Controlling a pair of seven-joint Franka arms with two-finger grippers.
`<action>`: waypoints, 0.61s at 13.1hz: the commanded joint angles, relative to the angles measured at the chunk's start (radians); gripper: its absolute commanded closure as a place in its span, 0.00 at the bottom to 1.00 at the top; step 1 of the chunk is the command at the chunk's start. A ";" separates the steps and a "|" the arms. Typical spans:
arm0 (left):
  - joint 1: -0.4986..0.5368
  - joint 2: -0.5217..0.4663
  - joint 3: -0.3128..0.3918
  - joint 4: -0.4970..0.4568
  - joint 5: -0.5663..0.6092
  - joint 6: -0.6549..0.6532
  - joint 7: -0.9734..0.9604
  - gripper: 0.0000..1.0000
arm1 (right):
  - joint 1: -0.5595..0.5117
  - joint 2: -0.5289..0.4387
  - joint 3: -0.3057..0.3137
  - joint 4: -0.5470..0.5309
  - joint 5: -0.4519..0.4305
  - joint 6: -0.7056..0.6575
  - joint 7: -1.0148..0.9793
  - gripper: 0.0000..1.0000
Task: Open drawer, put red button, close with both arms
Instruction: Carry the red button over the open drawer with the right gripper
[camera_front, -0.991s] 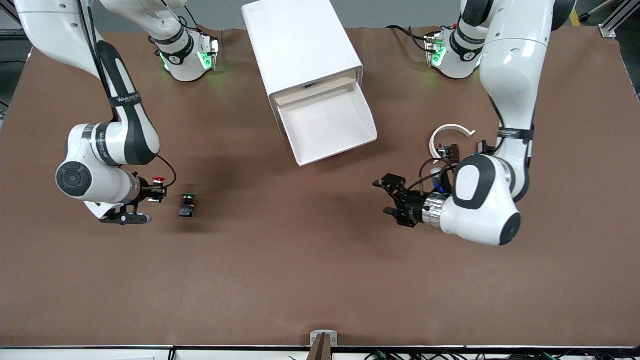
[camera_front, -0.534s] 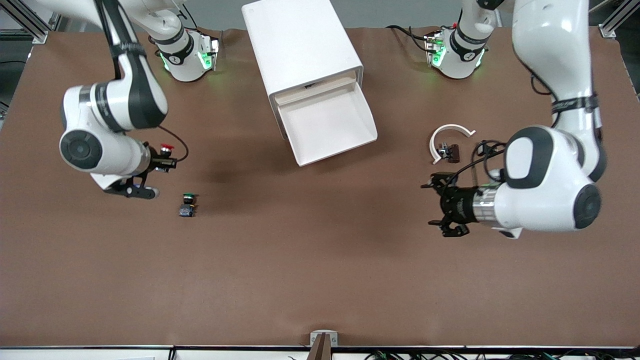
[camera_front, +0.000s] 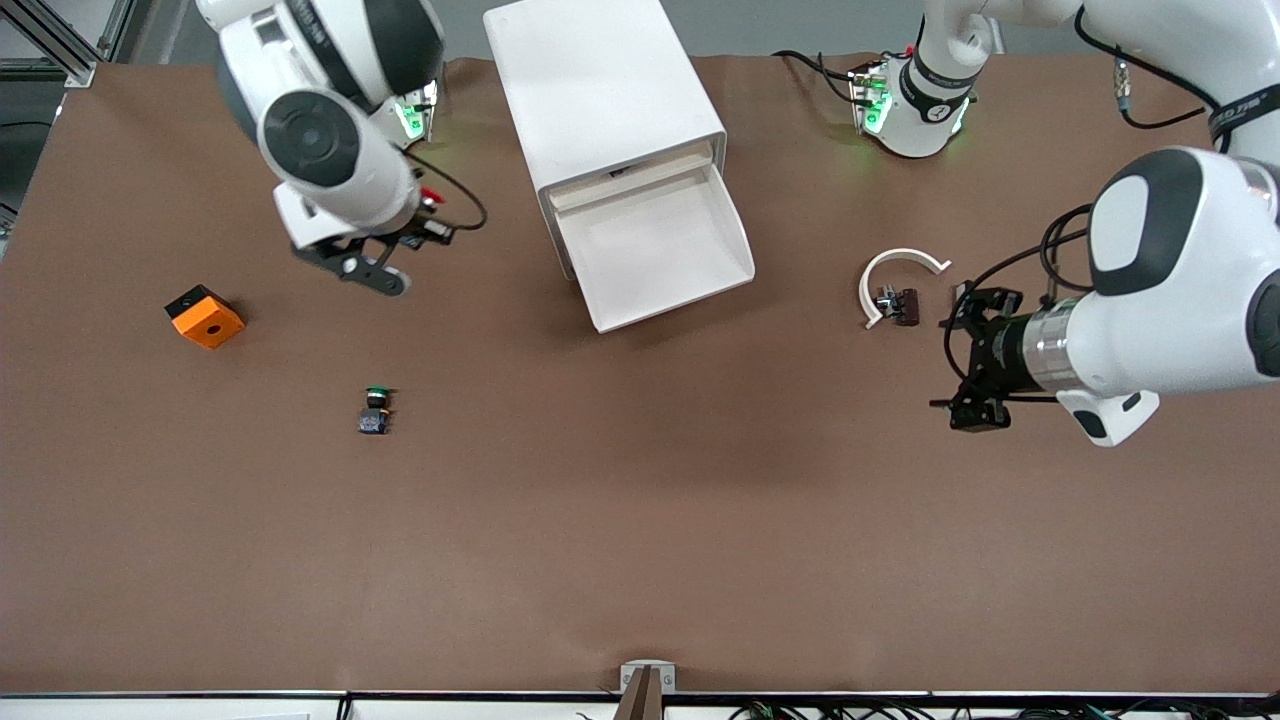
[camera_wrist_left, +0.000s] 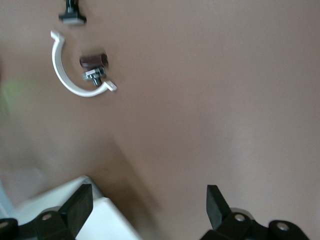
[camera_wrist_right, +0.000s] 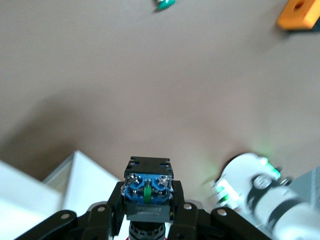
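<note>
My right gripper (camera_front: 428, 222) is shut on the red button (camera_front: 431, 196) and holds it in the air over the table, beside the white cabinet (camera_front: 600, 90). In the right wrist view the button's blue base (camera_wrist_right: 148, 186) sits between the right gripper's (camera_wrist_right: 148, 201) fingers, with a corner of the open drawer (camera_wrist_right: 75, 175) below. The drawer (camera_front: 655, 250) is pulled out and holds nothing that I can see. My left gripper (camera_front: 975, 355) is open and empty over the table at the left arm's end; its jaws stand wide apart in the left wrist view (camera_wrist_left: 148, 200).
A green-capped button (camera_front: 375, 408) stands on the table nearer the front camera than the right gripper. An orange block (camera_front: 205, 317) lies at the right arm's end. A white C-shaped ring (camera_front: 900, 275) with a small brown part (camera_front: 905, 303) lies beside the left gripper.
My right arm has risen and carried the red button toward the cabinet, uncovering the orange block. My left arm has drawn back toward its own end of the table, still open.
</note>
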 joint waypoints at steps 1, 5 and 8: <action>0.003 -0.042 -0.002 -0.033 0.048 -0.065 0.243 0.00 | 0.142 0.031 -0.011 0.085 0.038 -0.017 0.239 0.91; -0.005 -0.090 -0.007 -0.096 0.131 -0.072 0.481 0.00 | 0.248 0.158 -0.013 0.205 0.130 0.084 0.520 0.91; -0.008 -0.110 -0.007 -0.143 0.175 -0.061 0.595 0.00 | 0.320 0.293 -0.013 0.295 0.128 0.135 0.718 0.91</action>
